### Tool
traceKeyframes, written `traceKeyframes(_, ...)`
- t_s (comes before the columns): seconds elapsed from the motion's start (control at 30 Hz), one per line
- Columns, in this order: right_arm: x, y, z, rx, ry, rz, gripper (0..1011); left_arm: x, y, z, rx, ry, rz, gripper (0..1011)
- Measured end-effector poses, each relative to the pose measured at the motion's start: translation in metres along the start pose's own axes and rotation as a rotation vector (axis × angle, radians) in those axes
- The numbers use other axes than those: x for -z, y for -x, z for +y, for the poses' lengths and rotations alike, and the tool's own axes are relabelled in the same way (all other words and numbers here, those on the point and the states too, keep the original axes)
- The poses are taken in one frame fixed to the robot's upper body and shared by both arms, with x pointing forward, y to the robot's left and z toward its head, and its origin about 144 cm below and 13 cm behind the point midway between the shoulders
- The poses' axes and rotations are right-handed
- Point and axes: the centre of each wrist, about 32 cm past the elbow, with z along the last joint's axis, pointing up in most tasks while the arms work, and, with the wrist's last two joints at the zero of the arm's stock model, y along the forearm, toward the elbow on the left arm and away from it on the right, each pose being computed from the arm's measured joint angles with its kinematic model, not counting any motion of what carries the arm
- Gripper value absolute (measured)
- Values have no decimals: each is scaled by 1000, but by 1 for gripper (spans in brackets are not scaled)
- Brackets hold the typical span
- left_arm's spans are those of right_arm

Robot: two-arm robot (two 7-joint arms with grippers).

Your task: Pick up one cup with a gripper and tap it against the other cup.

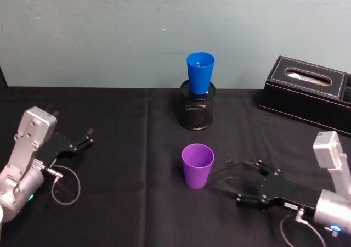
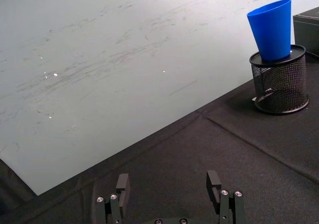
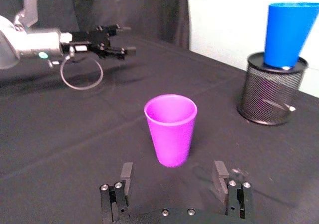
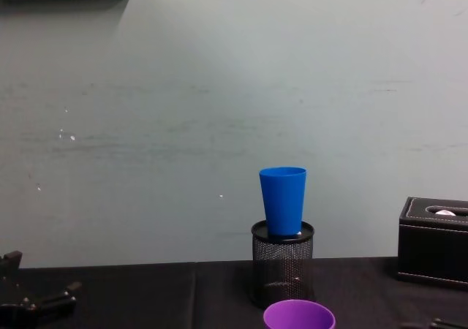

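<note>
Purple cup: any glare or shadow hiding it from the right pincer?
Head view: the purple plastic tapered cup is evenly lit, no glare. Right wrist view: it stands whole ahead of the open right pincer, no shadow across it. Chest view: the bottom edge cuts it off below the rim. Left pincer rests aside.

The black cloth (image 1: pixel 126 203) around the purple cup (image 1: pixel 197 165) is bare, except at 4 o'clock, where the right gripper (image 1: pixel 224 177) sits close, fingers spread. The mesh holder (image 1: pixel 196 112) carrying the blue cup (image 1: pixel 200 71) stands at 12 o'clock. The black box (image 1: pixel 307 93) is at 2 and the left gripper (image 1: pixel 88 137) at 9, both well apart.
</note>
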Motion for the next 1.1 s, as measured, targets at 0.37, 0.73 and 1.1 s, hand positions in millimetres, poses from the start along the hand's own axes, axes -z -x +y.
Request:
traceKeyframes(0.37, 0, 5, 32, -19, -56, 53, 1004, 0, 0, 0, 0, 0, 0, 1011)
traceKeyframes(0.73, 4, 3, 57, -6, -61, 42, 1004, 0, 0, 0, 0, 0, 0, 1011)
traceKeyframes(1.1, 4, 5, 83, -18, -69, 25, 1004, 0, 0, 0, 0, 0, 0, 1011)
